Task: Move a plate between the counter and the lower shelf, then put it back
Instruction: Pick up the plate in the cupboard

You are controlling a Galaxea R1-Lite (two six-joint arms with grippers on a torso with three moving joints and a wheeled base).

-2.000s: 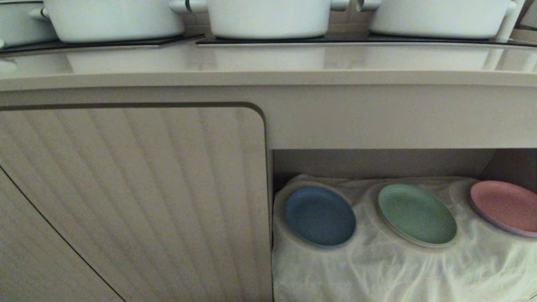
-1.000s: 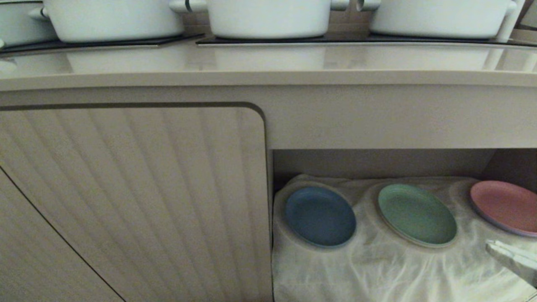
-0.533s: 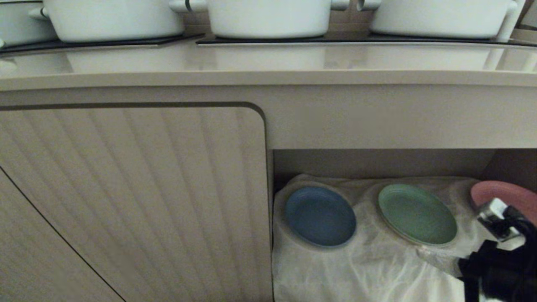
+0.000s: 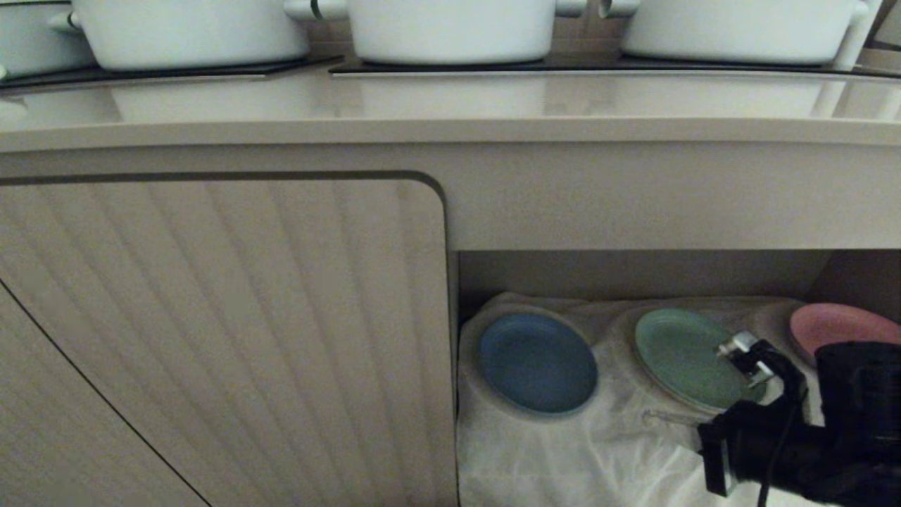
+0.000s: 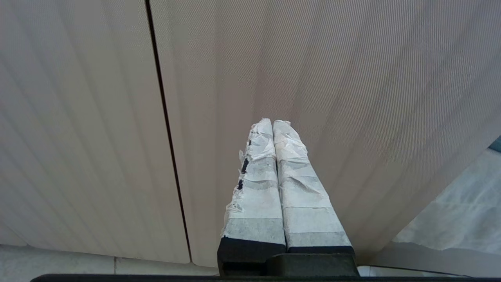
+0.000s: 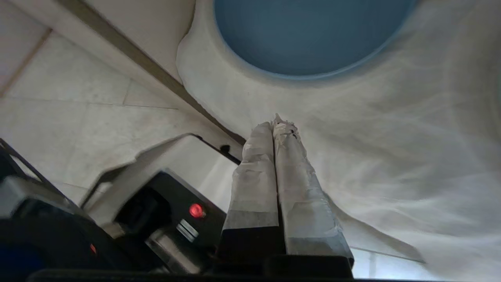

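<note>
Desk (image 4: 450, 113): long beige slab across the top of the head view, rounded front edge, black cooktop panels (image 4: 169, 70) at the back. Four white pots (image 4: 450, 28) stand on the panels in a row, cut off by the frame top.

Ribbed beige cabinet door (image 4: 211, 338) fills the space under the desk on the left. In the left wrist view the same ribbed panel shows with a dark vertical seam.

Lower shelf (image 4: 633, 271): open recess to the right of the door, floored with a wrinkled white cloth (image 4: 563, 458).

Three small plates lie flat on the cloth, side by side, apart from each other. The plate (image 4: 537, 362), light blue, is leftmost, near the door's edge. Green plate (image 4: 686, 355) sits in the middle, pink plate (image 4: 830, 324) on the right.

Right arm (image 4: 809, 436): black, enters from the lower right corner and covers the near edges of the green and pink plates.

Right gripper (image 6: 276, 131): fingers pressed together, holding nothing. It hangs over the cloth near the blue plate's front rim, not touching it. Tips are wrapped in white tape.

Left gripper (image 5: 272, 127): fingers closed, empty, pointed at the ribbed door, away from the shelf.
</note>
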